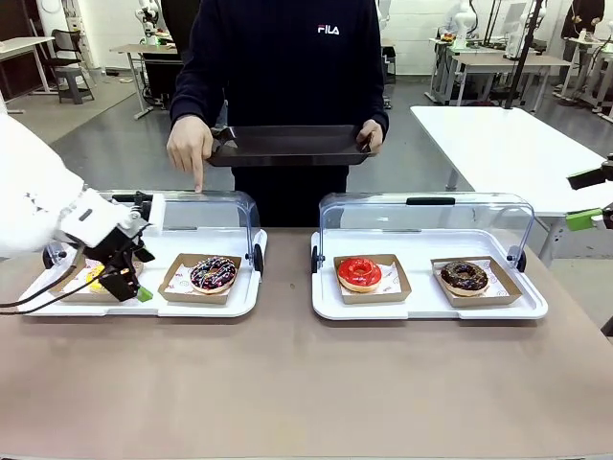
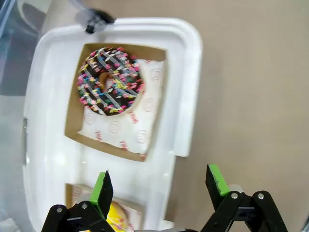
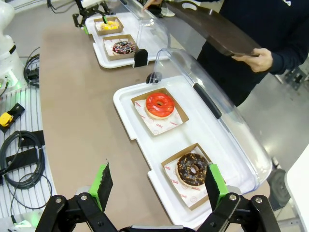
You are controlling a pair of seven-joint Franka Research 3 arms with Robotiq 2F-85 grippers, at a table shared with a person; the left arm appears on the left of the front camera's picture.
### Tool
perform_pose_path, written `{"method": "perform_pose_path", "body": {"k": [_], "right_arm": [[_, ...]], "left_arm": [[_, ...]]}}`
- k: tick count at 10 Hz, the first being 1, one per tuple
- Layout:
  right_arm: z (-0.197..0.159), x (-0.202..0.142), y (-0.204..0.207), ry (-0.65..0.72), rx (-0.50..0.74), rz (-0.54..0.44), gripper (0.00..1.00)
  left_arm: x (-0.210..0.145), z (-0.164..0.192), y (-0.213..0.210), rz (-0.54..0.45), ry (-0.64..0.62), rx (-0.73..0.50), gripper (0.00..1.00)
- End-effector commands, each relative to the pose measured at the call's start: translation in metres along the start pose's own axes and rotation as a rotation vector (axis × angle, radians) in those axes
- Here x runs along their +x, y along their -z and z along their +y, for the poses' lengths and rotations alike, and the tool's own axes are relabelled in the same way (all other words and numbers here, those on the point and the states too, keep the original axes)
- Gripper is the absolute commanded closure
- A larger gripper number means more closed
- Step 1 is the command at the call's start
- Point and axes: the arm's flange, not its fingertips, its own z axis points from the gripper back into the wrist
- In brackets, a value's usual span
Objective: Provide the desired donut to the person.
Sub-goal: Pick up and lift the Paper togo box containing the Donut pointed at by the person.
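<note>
While across the surface (image 1: 287, 383) the person (image 1: 278, 57) holds a dark tray (image 1: 287, 146), one finger (image 1: 198, 177) points at the left lid (image 1: 211, 206).
Sprinkled donut (image 1: 213, 273) and yellow donut (image 2: 120, 217) sit in that white case (image 1: 244, 299); left tool (image 1: 123, 280), jaws apart, hovers by the yellow one; right tool (image 3: 157, 183), jaws apart, hangs well off.

2 trays side by side on the table (image 1: 287, 383), the person (image 1: 283, 67) behind them.
The left tray (image 1: 244, 299) holds the inner donut (image 1: 213, 274) and the outer donut (image 2: 120, 216), with the left gripper (image 2: 159, 181) above the latter. The right tray (image 1: 330, 305) holds a left donut (image 1: 359, 272) and a right donut (image 1: 465, 277). The person's hand (image 1: 189, 146) is behind the left tray.
</note>
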Motion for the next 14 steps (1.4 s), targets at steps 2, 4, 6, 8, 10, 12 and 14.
{"method": "perform_pose_path", "body": {"k": [2, 4, 6, 8, 10, 12, 14], "right_arm": [[-0.002, 0.0, 0.002, -0.001, 0.011, -0.024, 0.0], [-0.002, 0.0, 0.002, -0.001, 0.011, -0.024, 0.0], [-0.002, 0.0, 0.002, -0.001, 0.011, -0.024, 0.0], [-0.002, 0.0, 0.002, -0.001, 0.011, -0.024, 0.0], [-0.002, 0.0, 0.002, -0.001, 0.011, -0.024, 0.0], [-0.002, 0.0, 0.002, -0.001, 0.011, -0.024, 0.0], [-0.002, 0.0, 0.002, -0.001, 0.011, -0.024, 0.0]], "left_arm": [[0.011, 0.021, 0.035, 0.059, 0.078, 0.069, 0.0], [0.013, 0.028, 0.044, 0.067, 0.087, 0.051, 0.0], [0.015, 0.029, 0.046, 0.089, 0.103, 0.035, 0.0], [0.017, 0.031, 0.051, 0.103, 0.117, 0.01, 0.0], [0.02, 0.031, 0.06, 0.123, 0.127, -0.006, 0.0], [0.022, 0.031, 0.065, 0.141, 0.139, 0.001, 0.59], [0.021, 0.033, 0.067, 0.14, 0.128, 0.005, 0.64]]}}
